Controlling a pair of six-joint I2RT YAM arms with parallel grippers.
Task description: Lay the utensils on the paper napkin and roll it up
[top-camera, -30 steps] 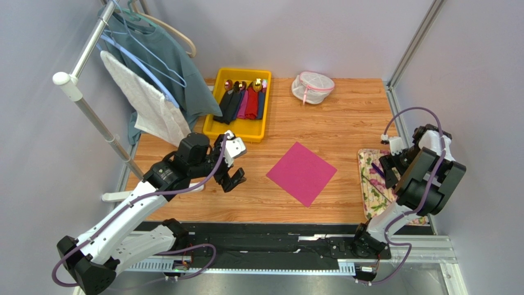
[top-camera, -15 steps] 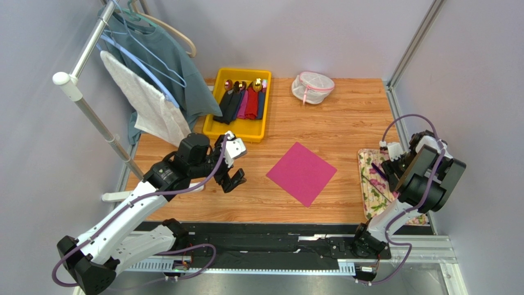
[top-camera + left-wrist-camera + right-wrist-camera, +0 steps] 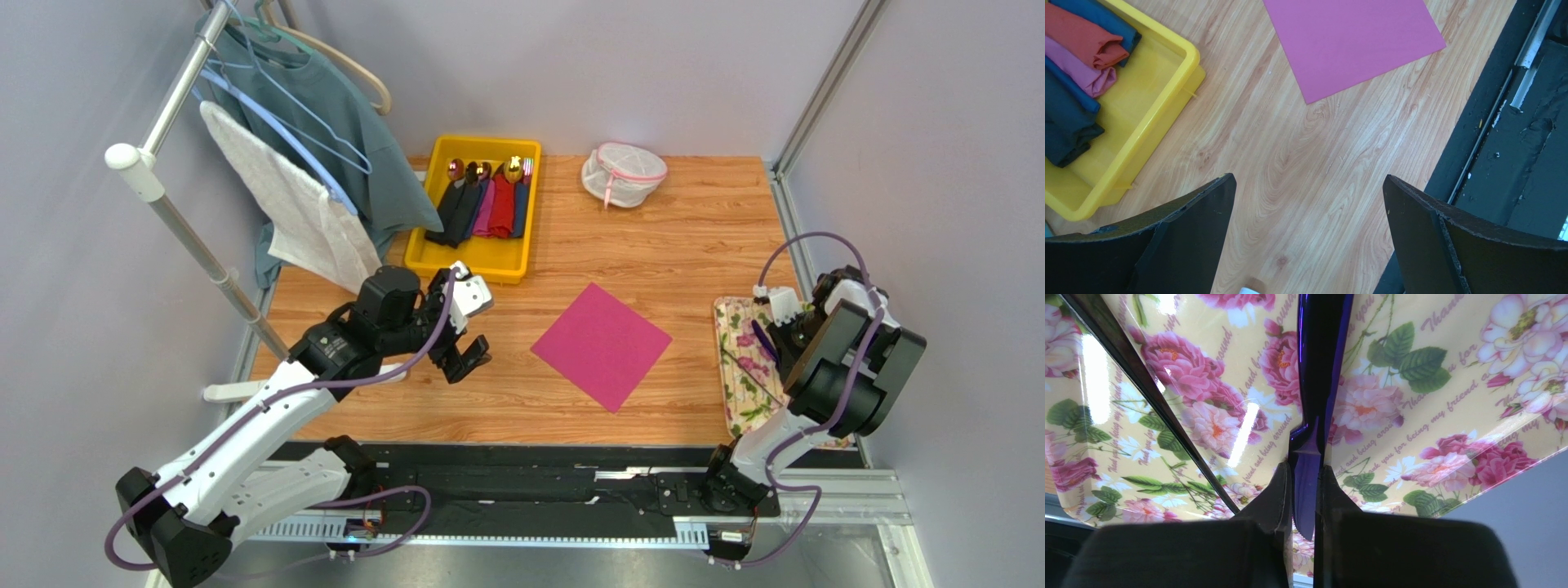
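Counts: one napkin (image 3: 601, 346), two utensils in view, one floral mat (image 3: 734, 374), one yellow bin (image 3: 423, 251), one mesh pouch (image 3: 623, 173), one clothes rack (image 3: 172, 184).

Napkin lies flat on the counter (image 3: 638, 245), turned like a diamond, nothing on it. Mat is right of the napkin, apart from it. Bin and pouch sit beyond the napkin, bin to its left.

You only get the grip from the right wrist view: right fingers (image 3: 1281, 496) pinched nearly together on one utensil (image 3: 1319, 367), dark blue-black, over the mat. The other utensil (image 3: 1137, 373) lies slantwise on the mat just left of it. In the top view the right arm covers those fingers, and the utensils show only as thin dark lines on the mat.

Left fingers (image 3: 1192, 226) are spread wide, holding nothing, above bare counter left of the napkin.

Left wrist view cuts off the napkin and bin, two corners of each. The held utensil is a knife. Sleeved cutlery in the bin is too small to count.
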